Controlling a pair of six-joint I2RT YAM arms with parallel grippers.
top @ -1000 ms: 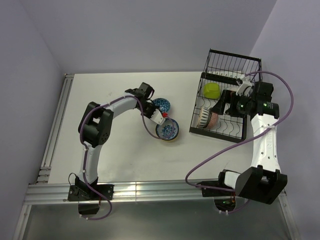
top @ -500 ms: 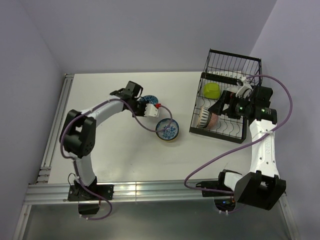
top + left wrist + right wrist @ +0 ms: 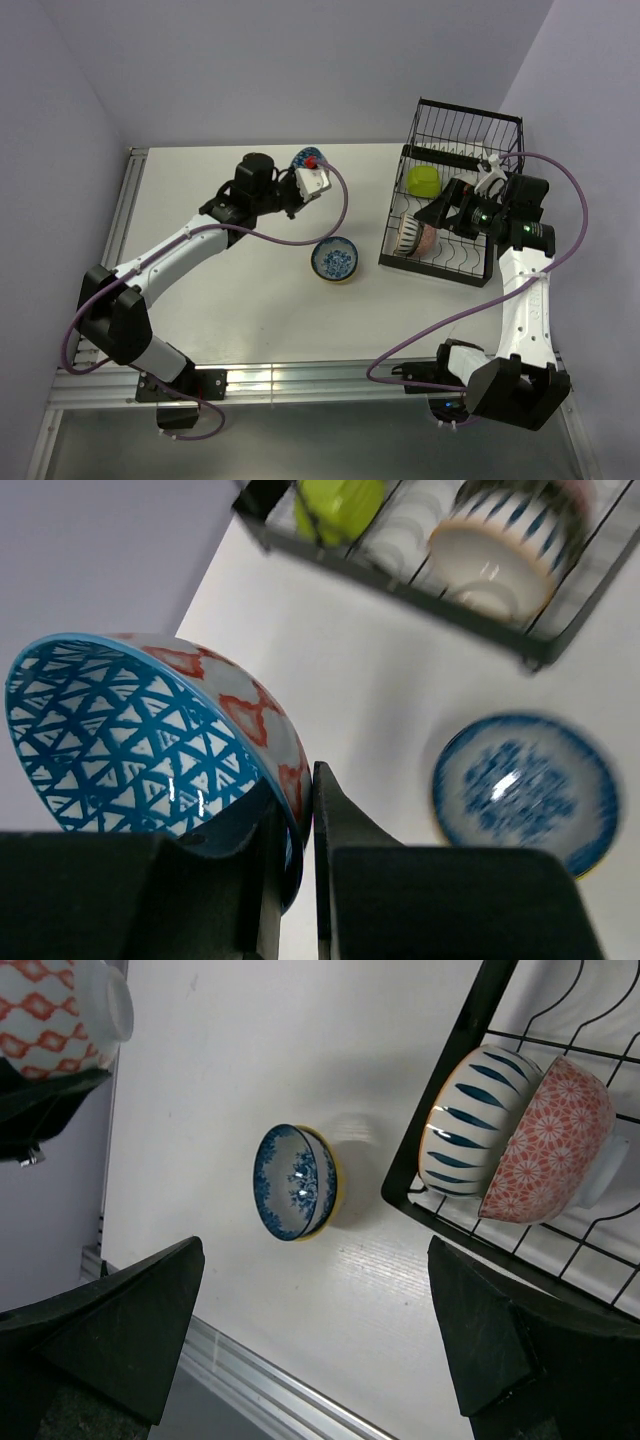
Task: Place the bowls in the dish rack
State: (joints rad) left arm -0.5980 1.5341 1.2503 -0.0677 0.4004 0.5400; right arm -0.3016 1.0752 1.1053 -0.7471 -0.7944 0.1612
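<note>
Triangle bowl (image 3: 150,740) is up off the table (image 3: 230,300) now, rim pinched by left gripper (image 3: 298,800), well apart from rack (image 3: 450,262). Grasp done; carry next. Blue bowl (image 3: 335,260) stays down. Right gripper (image 3: 315,1310) wide, empty, over rack.

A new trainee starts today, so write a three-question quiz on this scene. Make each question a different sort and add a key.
1. True or false: the left fingers clamp the rim of the triangle-patterned bowl, holding it off the table.
2. In the dish rack, which bowl touches the striped bowl?
A) the green bowl
B) the coral-patterned bowl
C) the blue floral bowl
3. Fill in: the right fingers are spread wide and hold ____.

Key: 1 true; 2 B; 3 nothing.
</note>
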